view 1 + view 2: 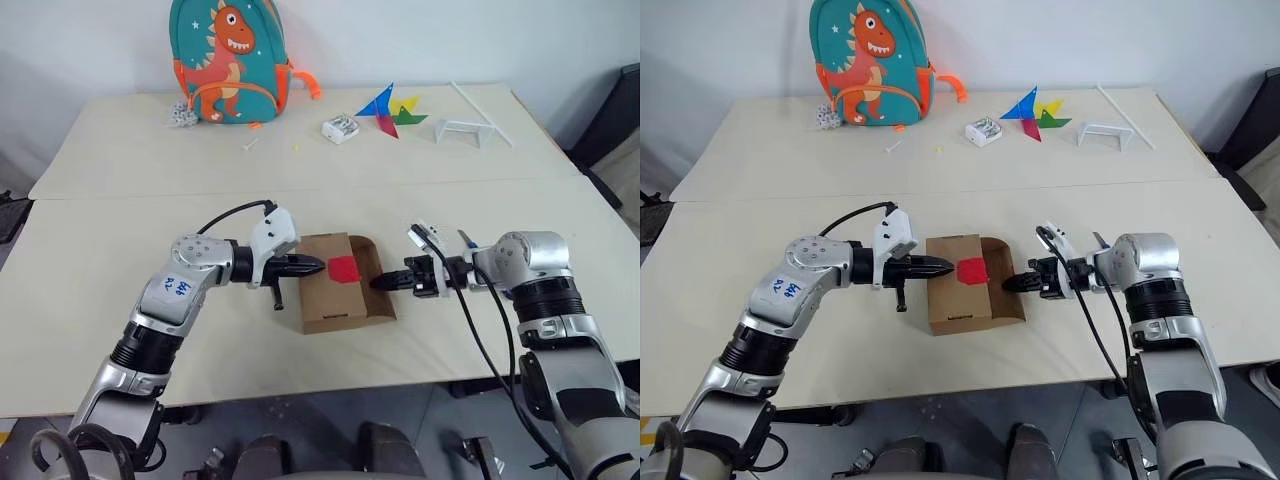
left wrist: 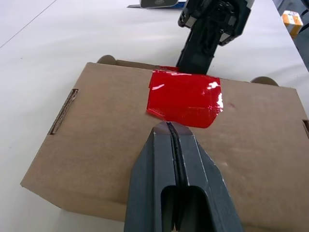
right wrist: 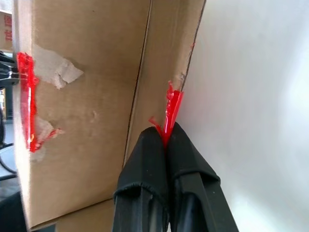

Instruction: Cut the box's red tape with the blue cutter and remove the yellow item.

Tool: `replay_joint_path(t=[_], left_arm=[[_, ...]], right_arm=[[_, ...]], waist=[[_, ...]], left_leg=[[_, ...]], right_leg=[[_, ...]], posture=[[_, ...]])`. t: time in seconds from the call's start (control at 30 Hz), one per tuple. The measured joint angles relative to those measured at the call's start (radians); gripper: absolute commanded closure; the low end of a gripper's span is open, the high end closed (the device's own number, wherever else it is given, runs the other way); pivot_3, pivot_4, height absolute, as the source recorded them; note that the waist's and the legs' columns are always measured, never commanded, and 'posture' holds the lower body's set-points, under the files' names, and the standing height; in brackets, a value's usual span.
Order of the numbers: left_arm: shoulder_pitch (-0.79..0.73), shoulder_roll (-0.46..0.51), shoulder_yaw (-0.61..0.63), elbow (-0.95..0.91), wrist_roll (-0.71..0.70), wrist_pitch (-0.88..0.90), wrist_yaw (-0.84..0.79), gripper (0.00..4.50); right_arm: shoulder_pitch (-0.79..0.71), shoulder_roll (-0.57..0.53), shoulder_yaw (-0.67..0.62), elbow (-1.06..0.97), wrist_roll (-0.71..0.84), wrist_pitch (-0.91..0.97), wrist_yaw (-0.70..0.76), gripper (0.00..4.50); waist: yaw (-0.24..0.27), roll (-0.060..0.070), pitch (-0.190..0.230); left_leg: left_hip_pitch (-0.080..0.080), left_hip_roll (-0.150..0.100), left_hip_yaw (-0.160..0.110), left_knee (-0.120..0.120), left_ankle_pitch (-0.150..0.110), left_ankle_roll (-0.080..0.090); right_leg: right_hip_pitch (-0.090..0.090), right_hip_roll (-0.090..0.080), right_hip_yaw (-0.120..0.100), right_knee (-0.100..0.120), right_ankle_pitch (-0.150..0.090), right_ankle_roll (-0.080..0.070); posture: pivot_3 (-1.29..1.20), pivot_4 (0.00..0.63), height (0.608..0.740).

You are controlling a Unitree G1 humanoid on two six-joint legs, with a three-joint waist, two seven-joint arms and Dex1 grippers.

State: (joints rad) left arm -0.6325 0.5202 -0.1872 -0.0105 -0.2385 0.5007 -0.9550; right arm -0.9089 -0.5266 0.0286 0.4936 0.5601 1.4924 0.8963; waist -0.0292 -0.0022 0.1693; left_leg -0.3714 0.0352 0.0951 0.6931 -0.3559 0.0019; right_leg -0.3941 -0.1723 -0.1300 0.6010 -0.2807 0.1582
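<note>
The large cream-white table [image 1: 120, 210], made of two tops butted at a seam, carries everything. At its far edge a teal fabric backpack with an orange dinosaur print [image 1: 228, 60] stands upright against the wall. Near the front edge, between the two arms, lies the small brown corrugated cardboard box [image 1: 335, 285], lid flap closed on top and one side flap standing open on the robot's right.

On the far right of the table rests a white wire-like frame with a long white rod [image 1: 470, 125]; beside it lies a multicoloured paper pinwheel [image 1: 392, 110], then a small white packet [image 1: 341, 127].

The left gripper [image 1: 316, 266] reaches across from the robot's left. Its two black fingers are pressed fully together with nothing between them, tips resting on or just over the lid at the edge of the tape. The right gripper [image 1: 380, 283] comes in from the opposite side, at the open side flap. Its fingers are pinched together on a torn, upright strip of red tape at the flap's edge, as the right wrist view shows.

The bright red glossy tape patch [image 2: 185, 96] sits on the lid, folding over its edge.
</note>
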Motion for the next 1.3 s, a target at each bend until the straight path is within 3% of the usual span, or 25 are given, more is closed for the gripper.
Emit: replay_joint_path(t=[0.23, 0.57, 0.9, 1.3], left_arm=[[0.009, -0.037, 0.022, 0.024, -0.003, -0.036, 0.026, 4.5], [0.018, -0.08, 0.058, 0.059, -0.006, -0.075, 0.068, 4.5], [0.03, -0.118, 0.082, 0.101, -0.005, -0.086, 0.111, 4.5], [0.063, -0.17, 0.099, 0.099, -0.018, -0.073, 0.139, 4.5]], right_arm=[[-0.082, -0.051, -0.023, -0.056, 0.043, 0.116, -0.06, 4.47], [-0.209, -0.182, 0.079, -0.094, 0.286, 0.118, -0.195, 4.47], [-0.303, -0.249, 0.155, -0.104, 0.566, 0.118, -0.437, 4.47], [-0.35, -0.235, 0.162, -0.132, 0.704, 0.118, -0.759, 4.47]], waist=[[0.015, 0.001, 0.001], [0.028, 0.001, 0.001], [0.031, 0.001, 0.001], [0.032, 0.001, 0.001]], left_leg=[[-0.002, 0.0, 0.0, 0.002, 0.0, 0.0], [-0.004, 0.0, 0.0, 0.003, 0.0, 0.0], [-0.005, 0.0, 0.0, 0.003, 0.0, 0.001], [-0.006, 0.0, 0.0, 0.004, -0.001, 0.001]], right_leg=[[0.0, 0.0, 0.0, -0.001, 0.0, 0.0], [0.0, 0.0, -0.001, -0.003, 0.0, 0.0], [0.0, 0.0, -0.001, -0.004, 0.0, 0.0], [-0.001, 0.0, -0.001, -0.005, 0.0, 0.0]], posture=[[0.0, 0.15, 0.74], [0.0, 0.15, 0.74], [0.0, 0.15, 0.74], [0.0, 0.15, 0.74]])
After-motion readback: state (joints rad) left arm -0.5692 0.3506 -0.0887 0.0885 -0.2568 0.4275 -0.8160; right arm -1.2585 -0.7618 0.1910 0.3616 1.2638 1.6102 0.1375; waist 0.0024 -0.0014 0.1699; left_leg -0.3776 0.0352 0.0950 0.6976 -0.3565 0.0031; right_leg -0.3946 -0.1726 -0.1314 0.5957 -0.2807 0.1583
